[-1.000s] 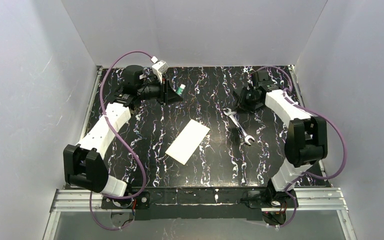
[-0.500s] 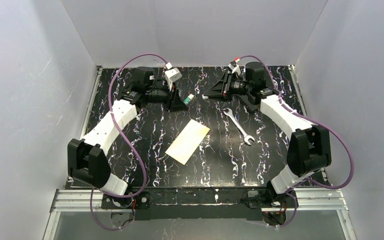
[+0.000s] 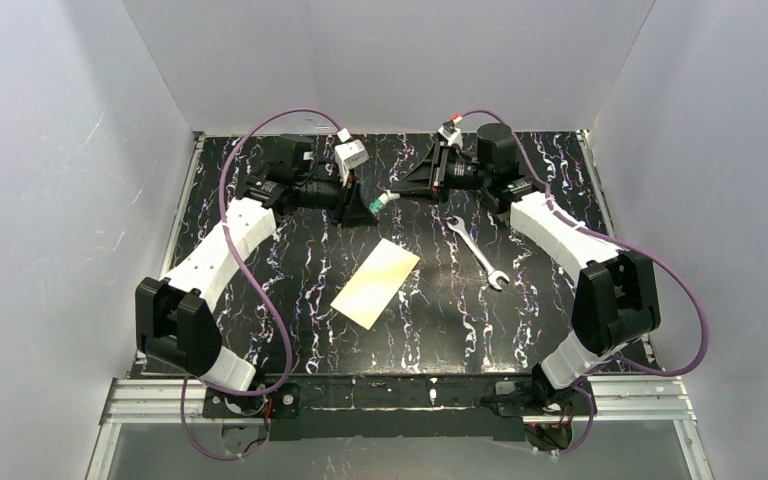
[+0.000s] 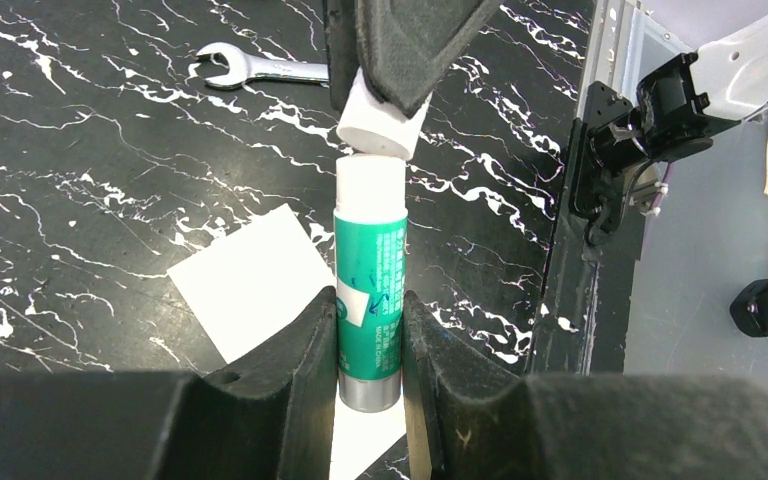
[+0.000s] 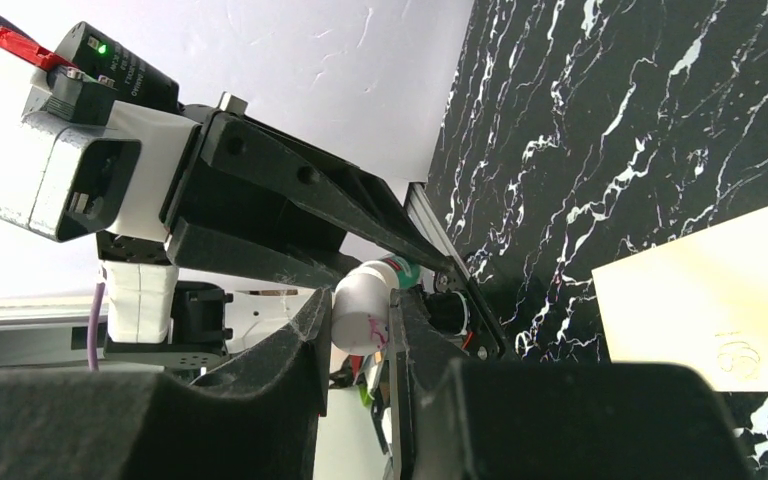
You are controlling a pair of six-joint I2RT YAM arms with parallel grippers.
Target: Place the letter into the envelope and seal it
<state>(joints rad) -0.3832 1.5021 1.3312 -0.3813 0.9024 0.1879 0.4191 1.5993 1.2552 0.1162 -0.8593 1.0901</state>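
Note:
A flat cream-white envelope (image 3: 375, 282) lies on the black marbled table, also in the left wrist view (image 4: 250, 280) and the right wrist view (image 5: 710, 300). No tan letter shows; it is hidden or out of view. My left gripper (image 3: 368, 206) (image 4: 370, 305) is shut on a green glue stick (image 4: 370, 280) (image 3: 384, 199), held above the table behind the envelope. My right gripper (image 3: 407, 188) (image 5: 360, 312) is shut on the stick's white cap (image 5: 363, 308) (image 4: 380, 125), which sits slightly tilted at the stick's white top end.
A silver wrench (image 3: 478, 252) (image 4: 260, 68) lies right of the envelope. White walls close in the table at the back and both sides. A metal rail (image 4: 600, 90) runs along the table edge.
My right gripper swung left from the back right to meet the left gripper and brought the cap it already held. My left gripper moved right with the glue stick. The envelope and wrench stayed put.

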